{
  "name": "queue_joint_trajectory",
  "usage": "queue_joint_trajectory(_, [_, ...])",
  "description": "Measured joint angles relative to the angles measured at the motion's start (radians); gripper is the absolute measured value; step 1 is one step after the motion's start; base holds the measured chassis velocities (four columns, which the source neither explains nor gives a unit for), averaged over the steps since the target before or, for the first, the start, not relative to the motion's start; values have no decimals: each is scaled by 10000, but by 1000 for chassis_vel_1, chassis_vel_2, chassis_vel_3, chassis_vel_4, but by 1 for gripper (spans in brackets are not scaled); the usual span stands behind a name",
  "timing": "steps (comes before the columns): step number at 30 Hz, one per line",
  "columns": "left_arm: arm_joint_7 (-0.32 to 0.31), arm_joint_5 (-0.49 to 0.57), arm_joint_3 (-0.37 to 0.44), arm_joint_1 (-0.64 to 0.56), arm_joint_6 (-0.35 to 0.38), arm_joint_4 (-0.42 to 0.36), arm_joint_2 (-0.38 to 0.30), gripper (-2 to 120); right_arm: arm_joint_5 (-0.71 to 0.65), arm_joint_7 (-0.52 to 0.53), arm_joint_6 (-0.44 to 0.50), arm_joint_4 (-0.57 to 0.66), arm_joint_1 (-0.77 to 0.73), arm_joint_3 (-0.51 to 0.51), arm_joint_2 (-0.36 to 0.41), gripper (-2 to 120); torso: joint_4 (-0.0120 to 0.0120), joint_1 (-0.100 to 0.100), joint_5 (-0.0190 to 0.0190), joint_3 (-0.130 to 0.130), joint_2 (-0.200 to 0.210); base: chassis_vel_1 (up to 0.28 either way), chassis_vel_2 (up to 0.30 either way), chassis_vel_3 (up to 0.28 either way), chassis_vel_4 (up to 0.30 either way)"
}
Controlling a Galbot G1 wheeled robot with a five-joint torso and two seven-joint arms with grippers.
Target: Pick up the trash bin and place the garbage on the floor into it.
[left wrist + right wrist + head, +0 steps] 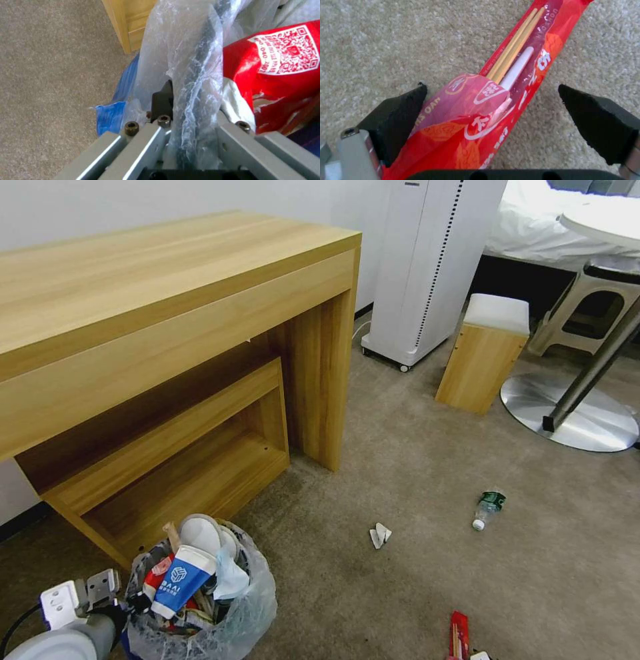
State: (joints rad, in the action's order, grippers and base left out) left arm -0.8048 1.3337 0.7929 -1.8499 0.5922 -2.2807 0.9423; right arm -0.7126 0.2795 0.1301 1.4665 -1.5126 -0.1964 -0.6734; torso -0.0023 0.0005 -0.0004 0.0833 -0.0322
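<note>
The trash bin [200,607], lined with a crinkled clear bag, is at the lower left in the head view, beside the desk. It is heaped with a blue paper cup, white lids and red wrappers. My left gripper [127,601] is shut on its bag-covered rim [196,95]; one black finger [163,96] shows outside the rim. My right gripper [492,86] is open, low over the floor [413,580]. Between its pads lies a red chopstick wrapper [506,82], also seen as the red wrapper [459,635]. A clear green-labelled bottle [489,508] and a white wad [380,535] lie on the carpet.
A wooden desk [167,313] with a low shelf [193,473] stands behind the bin. Farther back are a white tower appliance [427,267], a wooden stool [485,353], a round metal table base [573,413] and a white plastic stool [587,310].
</note>
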Motion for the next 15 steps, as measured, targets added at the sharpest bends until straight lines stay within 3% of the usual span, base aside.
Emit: queue_joint_trajectory(15, [26,-45,-76,56,-61,65,-17,0,165,35,-12,-315,153,-191,-334,98,-5,0,-8,-1,-4,0,0,0,0])
